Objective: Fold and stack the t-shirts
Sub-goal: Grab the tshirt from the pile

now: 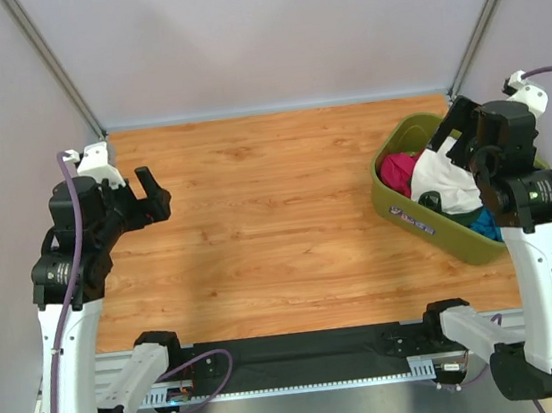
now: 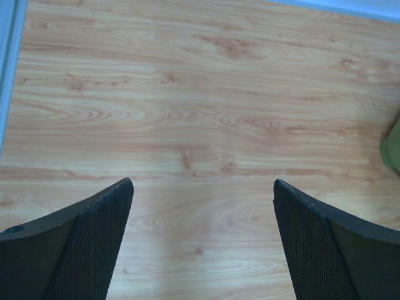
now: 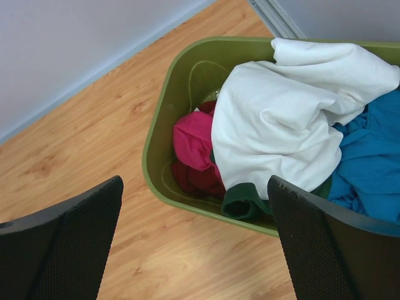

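The left gripper [image 1: 154,193] hangs over the left edge of the table [image 1: 277,216], jaws wide apart, with only bare wood below. It has no job yet. It does best waiting there, ready to take a corner once a shirt lies on the middle of the table.

By the right edge sits the tub [image 1: 398,214]. The tee [image 3: 275,131] is heaped on top of what fills it, white body uppermost, its green trim [image 3: 240,200] poking out at the tub's near wall. A pink cloth [image 3: 194,137] lies under the tee's left side, and a blue cloth [image 3: 369,162] touches its right.

The right gripper [image 3: 195,181] hovers above the tub, jaws spread, holding nothing. The step in hand looks like lifting the tee out. To do that well, come down on a raised white fold, away from pink and blue, and pinch that fabric alone. Lift straight up until the cloth clears the rim, so the tub neither drags nor tips. Only then carry it toward the table's centre.
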